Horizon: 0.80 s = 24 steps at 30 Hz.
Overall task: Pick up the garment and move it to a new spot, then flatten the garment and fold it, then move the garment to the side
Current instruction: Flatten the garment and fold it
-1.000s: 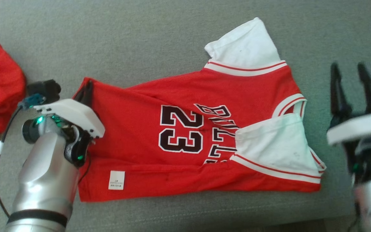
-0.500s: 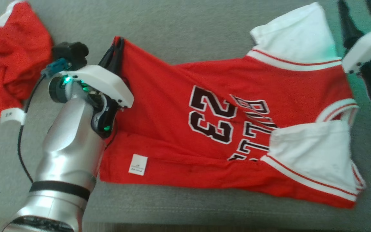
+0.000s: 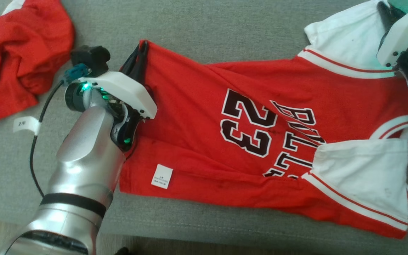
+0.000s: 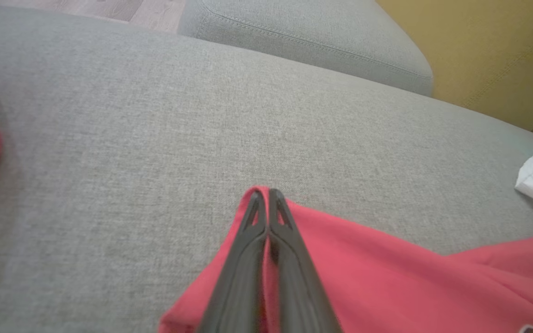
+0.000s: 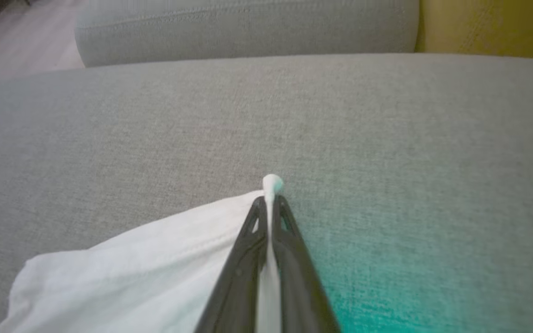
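The garment [image 3: 197, 124] is a red jersey with a black "23", white sleeves and a small white label, spread across a grey cushion [image 3: 207, 32]. My left gripper [image 3: 141, 47] is shut on its far hem corner; in the left wrist view the left gripper [image 4: 263, 194] pinches the red cloth [image 4: 363, 273]. My right gripper [image 5: 270, 200] is shut on the edge of the white sleeve [image 5: 146, 263], a tuft of white cloth poking past its tips. In the head view the right gripper [image 3: 384, 10] sits over that sleeve [image 3: 345, 35] at the upper right.
A second red garment [image 3: 16, 56] lies crumpled at the upper left, with a white tag [image 3: 25, 124] beside it. The cushion's front edge [image 3: 190, 230] runs along the bottom. Another grey cushion [image 4: 312, 37] and a yellow surface [image 4: 493, 51] lie beyond.
The head camera has shifted, so the scene sits higher and to the right. My right gripper, open beside the jersey a second ago, now sits on the far white sleeve and has shut on it.
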### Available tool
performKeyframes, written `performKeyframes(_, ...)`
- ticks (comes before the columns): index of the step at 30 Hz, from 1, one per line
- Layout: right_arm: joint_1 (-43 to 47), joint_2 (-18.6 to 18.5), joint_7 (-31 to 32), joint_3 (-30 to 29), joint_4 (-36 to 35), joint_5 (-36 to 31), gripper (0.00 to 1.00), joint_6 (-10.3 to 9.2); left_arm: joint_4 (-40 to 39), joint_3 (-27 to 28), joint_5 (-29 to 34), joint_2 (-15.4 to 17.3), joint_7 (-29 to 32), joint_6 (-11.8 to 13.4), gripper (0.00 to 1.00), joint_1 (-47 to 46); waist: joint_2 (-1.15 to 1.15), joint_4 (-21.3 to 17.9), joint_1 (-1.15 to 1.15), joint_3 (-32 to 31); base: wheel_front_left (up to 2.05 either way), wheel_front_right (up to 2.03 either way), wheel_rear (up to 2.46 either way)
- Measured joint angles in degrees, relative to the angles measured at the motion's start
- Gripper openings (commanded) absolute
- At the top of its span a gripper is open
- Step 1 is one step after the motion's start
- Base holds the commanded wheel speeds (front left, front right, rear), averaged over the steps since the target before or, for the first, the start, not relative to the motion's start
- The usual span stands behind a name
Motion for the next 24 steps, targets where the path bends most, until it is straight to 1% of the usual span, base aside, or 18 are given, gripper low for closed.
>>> performKeyframes(3,0.04,-0.10,-3.85,0.83,-0.19,2.12,0.00,0.00,0.68,-0.07,-0.31,0.00,-0.47,-0.03,0.00,-0.13,0.00,-0.59,0.00,-0.62,0.00,0.00,0.00)
performKeyframes(8,0.03,-0.81,-10.65,2.24,-3.66,5.21,0.00,0.00,1.15,0.32,-0.54,0.63,-1.51,-0.03,0.00,-0.22,0.00,-2.08,-0.01,-2.13,0.00,0.00,0.00)
performKeyframes(14,2.07,-2.00,-14.73,5.13,-8.39,8.33,0.00,0.00,-0.81,0.77,-0.55,2.74,-2.22,0.24,0.00,0.96,0.00,-3.86,-0.01,-4.70,0.00,0.00,0.00)
performKeyframes(16,5.56,-2.58,-16.88,5.86,-12.30,10.20,0.00,0.00,-3.56,0.91,-0.59,3.72,-2.29,0.37,0.00,4.08,0.00,-4.65,-0.01,-6.04,0.00,0.00,0.00)
performKeyframes(21,15.07,-4.23,-19.71,5.91,-20.94,13.28,0.00,0.00,-10.38,1.09,-1.54,4.95,-2.70,1.41,0.00,12.72,0.00,-5.89,-0.01,-8.14,0.00,0.00,0.00)
performKeyframes(24,22.05,-4.95,-20.22,4.82,-27.06,14.90,0.00,0.00,-15.38,1.42,-2.04,6.31,-2.50,2.94,0.00,18.68,0.00,-6.78,-0.01,-9.29,0.00,0.00,0.00)
